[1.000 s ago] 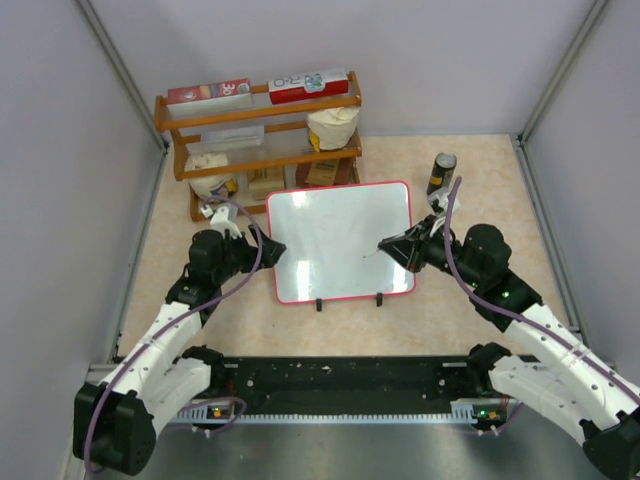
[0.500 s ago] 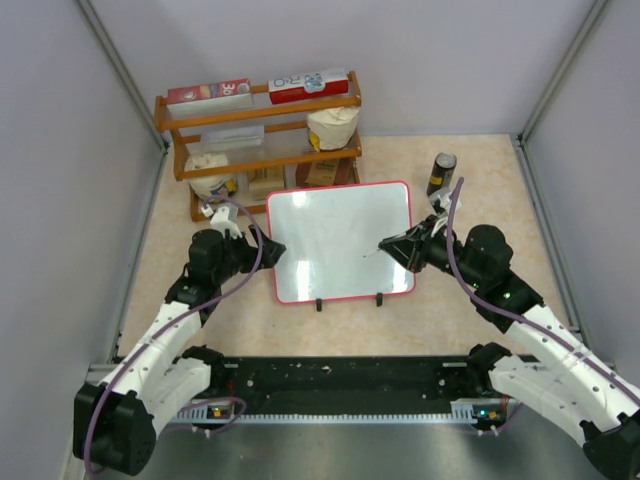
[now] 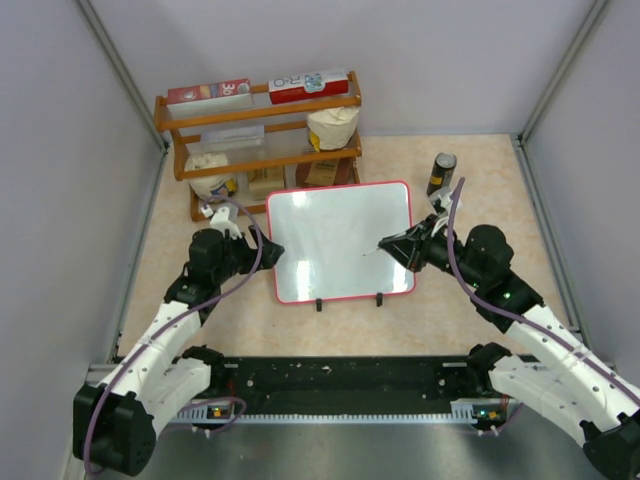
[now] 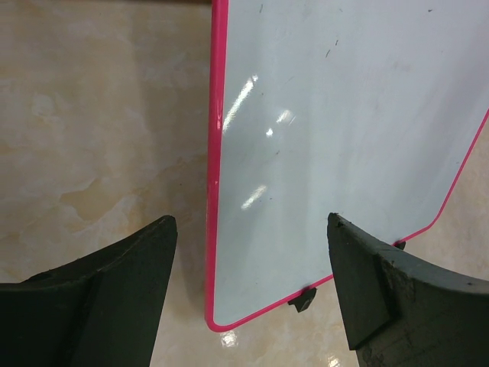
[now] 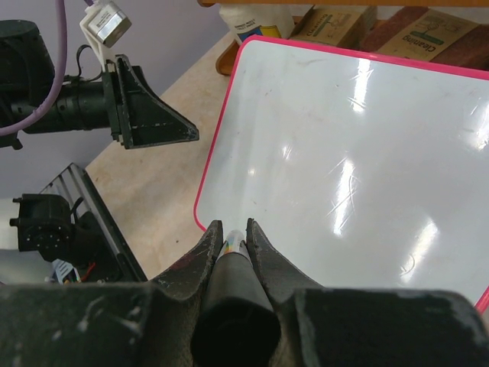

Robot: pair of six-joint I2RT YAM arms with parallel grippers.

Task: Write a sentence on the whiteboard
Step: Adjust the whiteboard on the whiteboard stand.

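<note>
Hard to make out: we see a few thin, faint strokes among the glare on the whiteboard, and we cannot read any as letters.
Cut off: the left wrist view loses the board's top and right side, and the right wrist view crops its far corner.
Hidden: the right pincer's fingers cover most of the marker. We cannot tell whether its tip touches the board.
Whiteboard: it lies mid-desk with its pink frame all round. Two black clip feet sit on its near edge.
Left arm: it reaches forward from its base, bent at the elbow, with the wrist pointing right toward the board's left edge.
Left pincer: the fingers are spread apart and hold nothing. In the wrist view the board's left frame edge shows between them.
Right arm: it reaches forward and inward, with the wrist aimed left over the board's right half.
Right pincer: it is clamped on the marker, whose pale tip pokes out just past the fingertips, over the white surface.
Shelf: this wooden rack stands behind the board at the back left. The top tier holds two red-and-white boxes and the middle tier a white bag. The bottom tier holds another white bag beside brown boxes.
Can: it is dark and stands upright on the desk, near the board's far right corner but apart from it.
</note>
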